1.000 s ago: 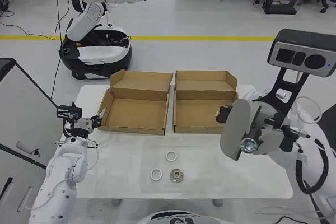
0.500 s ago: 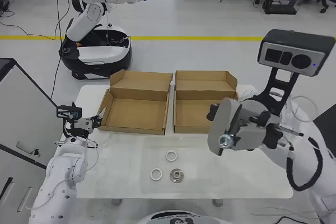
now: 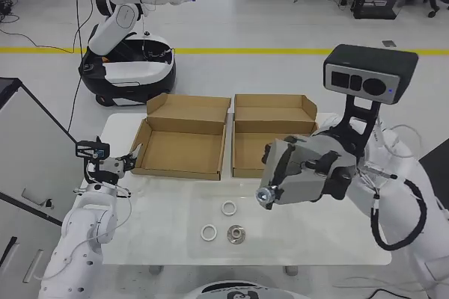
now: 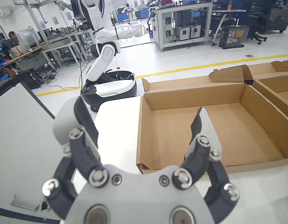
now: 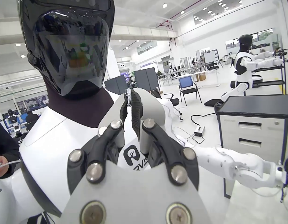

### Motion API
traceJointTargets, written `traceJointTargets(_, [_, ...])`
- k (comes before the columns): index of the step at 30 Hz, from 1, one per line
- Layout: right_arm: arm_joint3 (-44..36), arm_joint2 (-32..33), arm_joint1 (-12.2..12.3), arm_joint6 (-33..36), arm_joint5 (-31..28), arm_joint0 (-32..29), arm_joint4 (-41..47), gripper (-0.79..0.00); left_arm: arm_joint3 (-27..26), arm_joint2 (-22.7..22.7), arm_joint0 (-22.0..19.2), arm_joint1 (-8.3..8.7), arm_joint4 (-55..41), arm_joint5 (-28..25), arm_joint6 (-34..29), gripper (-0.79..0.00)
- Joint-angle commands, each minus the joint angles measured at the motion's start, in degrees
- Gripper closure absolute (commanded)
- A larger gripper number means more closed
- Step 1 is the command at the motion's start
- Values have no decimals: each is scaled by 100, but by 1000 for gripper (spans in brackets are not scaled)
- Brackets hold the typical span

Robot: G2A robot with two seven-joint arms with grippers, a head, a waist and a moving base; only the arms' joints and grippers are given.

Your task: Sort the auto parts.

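**Right gripper pinches a thin metal piece at its very tips, raised above the table**

Your right gripper (image 5: 129, 95) has its jaws pressed together. Between the tips sits what looks like a small coiled metal piece (image 5: 128, 99). The gripper points back toward the robot's head, away from the table (image 3: 322, 232).

That hold is at the extreme end of the pads, so I judge a wrist turn could let the piece slip. From up there it could bounce off the table or land in the wrong box. Watch the wrist too: it hangs over the near wall of the right box (image 3: 248, 146) and could knock that wall as it lowers.

Your left gripper (image 4: 139, 108) is spread wide and holds nothing. One finger sits just beside the near corner of the left box (image 4: 204, 136), so a careless sweep could shove the box.

The left box, straight ahead of the left gripper, is empty. The right box, beneath and beyond the right wrist, shows a bare floor where the arm does not hide it.

Three parts wait on the table below the right gripper, toward the left arm's side:
- a white ring (image 3: 229, 208)
- a second white ring (image 3: 208, 233)
- a metal disc (image 3: 236, 235) just beside the second ring
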Motion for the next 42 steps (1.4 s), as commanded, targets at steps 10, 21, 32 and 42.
traceJointTargets(10, [107, -34, -182, -182, -222, -108, 528, 0, 0, 0, 0, 0, 0, 0, 0, -785])
traceJointTargets(21, [152, 2, -333, -262, -206, -262, 535, 0, 0, 0, 0, 0, 0, 0, 0, -785])
traceJointTargets(32, [125, 15, -417, -346, -266, -320, 510, 0, 0, 0, 0, 0, 0, 0, 0, -785])
traceJointTargets(42, [125, 15, -417, -346, -266, -320, 510, 0, 0, 0, 0, 0, 0, 0, 0, -785])
